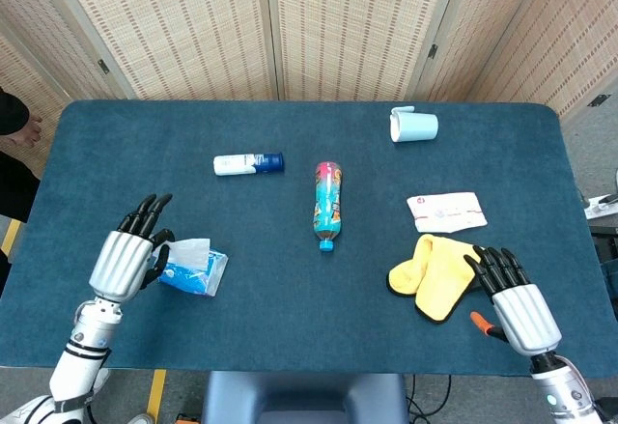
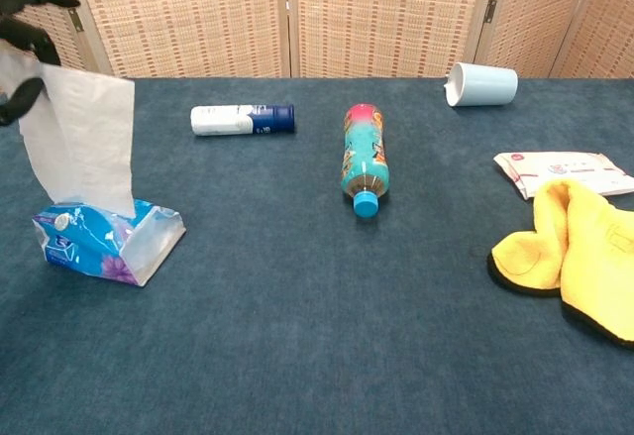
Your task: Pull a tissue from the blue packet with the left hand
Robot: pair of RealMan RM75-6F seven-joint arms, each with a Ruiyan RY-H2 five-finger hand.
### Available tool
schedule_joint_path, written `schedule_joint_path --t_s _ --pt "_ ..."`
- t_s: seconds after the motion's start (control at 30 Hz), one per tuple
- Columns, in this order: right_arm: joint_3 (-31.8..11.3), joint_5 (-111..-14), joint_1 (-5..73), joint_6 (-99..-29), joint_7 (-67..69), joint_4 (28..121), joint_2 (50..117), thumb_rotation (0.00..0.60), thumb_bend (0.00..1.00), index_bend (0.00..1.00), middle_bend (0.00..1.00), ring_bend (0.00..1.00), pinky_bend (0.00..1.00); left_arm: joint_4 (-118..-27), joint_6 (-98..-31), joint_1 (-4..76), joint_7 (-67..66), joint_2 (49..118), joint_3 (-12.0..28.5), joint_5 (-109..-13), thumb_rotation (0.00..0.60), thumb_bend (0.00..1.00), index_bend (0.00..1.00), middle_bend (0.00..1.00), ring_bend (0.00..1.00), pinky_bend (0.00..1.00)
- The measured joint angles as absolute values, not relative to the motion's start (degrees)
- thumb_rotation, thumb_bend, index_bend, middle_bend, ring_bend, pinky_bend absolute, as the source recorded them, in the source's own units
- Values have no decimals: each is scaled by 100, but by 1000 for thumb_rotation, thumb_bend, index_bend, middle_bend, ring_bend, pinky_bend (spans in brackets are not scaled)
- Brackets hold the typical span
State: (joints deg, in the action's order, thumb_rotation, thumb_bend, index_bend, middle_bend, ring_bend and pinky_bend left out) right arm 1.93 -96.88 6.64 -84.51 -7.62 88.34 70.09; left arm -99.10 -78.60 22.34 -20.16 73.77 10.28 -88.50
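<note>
Chest view: tissue (image 2: 79, 138) half out of blue packet (image 2: 104, 242)

Left hand (image 1: 124, 262) raised, thumb and fingers pinched; right hand (image 1: 521, 308) low, fingers extended.

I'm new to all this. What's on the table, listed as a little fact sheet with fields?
left hand: raised, holds a white tissue
tissue: stretched upward, lower end in the blue packet
right hand: by the yellow cloth, holds nothing
middle of table: bottle lying down
far side: white and blue tube, tipped pale cup
right side: white wipes pack
</note>
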Motion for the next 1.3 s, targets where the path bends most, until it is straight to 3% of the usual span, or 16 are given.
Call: schedule_joint_path --t_s 0.3,0.63,0.73,0.87,0.97,1.07,1.3 --pt "221 -9739 650 -8477 -790 8858 6997 600 138 0 0 0 55 -10328 -8322 1995 -1915 6666 1216 -8754 600 636 682 104 59 278" --pt "209 -9705 649 -8459 -821 8871 7003 600 138 0 0 0 54 -9264 -8692 1433 -923 6943 774 -8645 600 631 655 95 52 265" --pt "205 -9690 653 -8439 -837 8871 7008 600 139 0 0 0 55 -8963 -8745 1247 -576 7089 590 -8604 600 597 564 53 27 243" --pt "213 -9681 655 -8411 -886 8875 7016 600 139 0 0 0 55 -8802 -8723 1063 -401 7190 310 -8626 600 423 213 0 0 196" --pt "214 -9671 655 -8399 -913 8879 7021 600 139 0 0 0 54 -8796 -8686 988 -375 7227 188 -8691 600 305 55 0 0 177" --pt "204 -9650 656 -8392 -921 8887 7018 600 138 0 0 0 54 -8796 -8706 949 -384 7241 125 -8782 600 264 4 0 0 150" --pt "210 -9693 649 -8433 -939 8890 7022 600 138 0 0 0 54 -8920 -8968 775 -554 7130 22 -9020 600 248 0 0 0 128"
